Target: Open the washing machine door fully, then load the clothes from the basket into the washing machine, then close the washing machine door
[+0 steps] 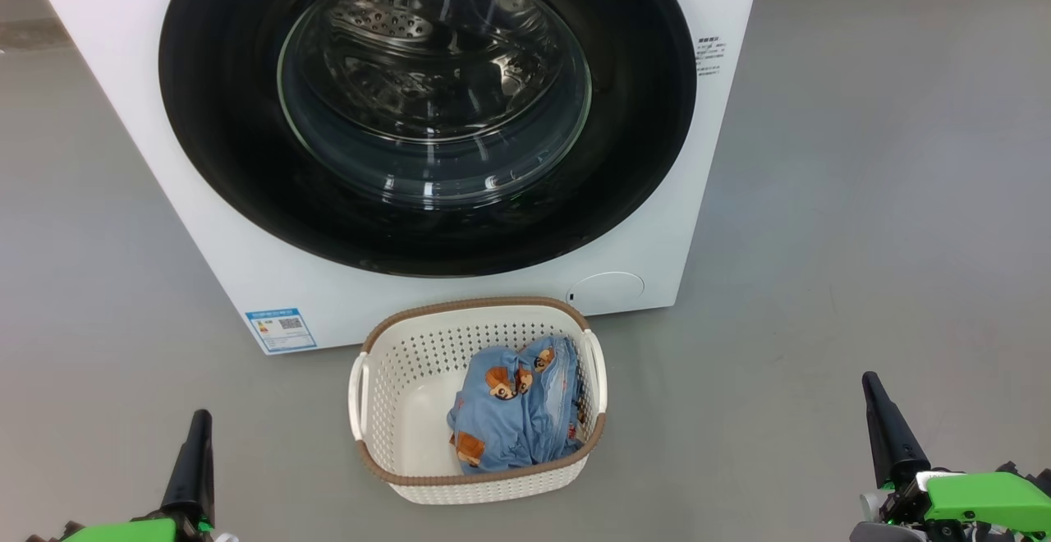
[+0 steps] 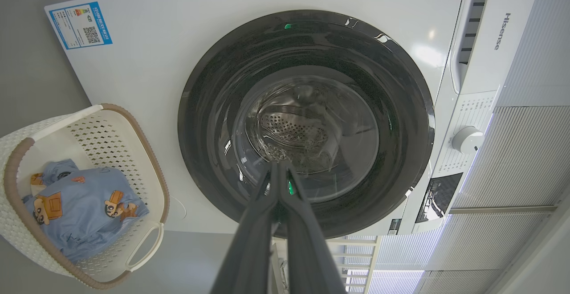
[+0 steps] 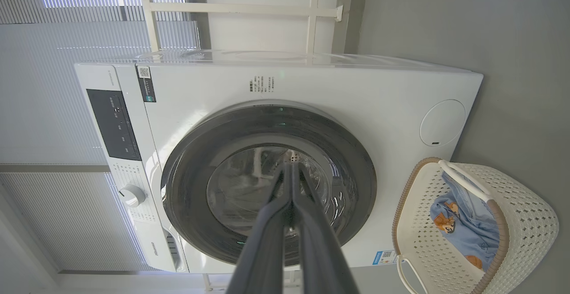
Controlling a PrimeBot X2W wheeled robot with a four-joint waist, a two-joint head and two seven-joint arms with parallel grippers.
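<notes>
Two grippers are seen at the lower corners of the head view: the left gripper [image 1: 199,427] and the right gripper [image 1: 872,394]. On each, the fingers are pressed together, and nothing is held or touched. In that view the washing machine [image 1: 328,296] is seen from above. Its door [image 1: 222,115] is closed against the front, and the steel drum is visible through the glass. The basket [image 1: 484,489] is set on the grey floor [image 1: 862,197] just in front of the machine. The clothes [image 1: 513,411] are bunched toward its right side. The wrist views add the upper front: the dark control panel [image 3: 113,124], the white dial [image 2: 467,139] and the detergent drawer [image 2: 472,31]. There the joined fingertips are aimed at the door glass, well apart from it.
</notes>
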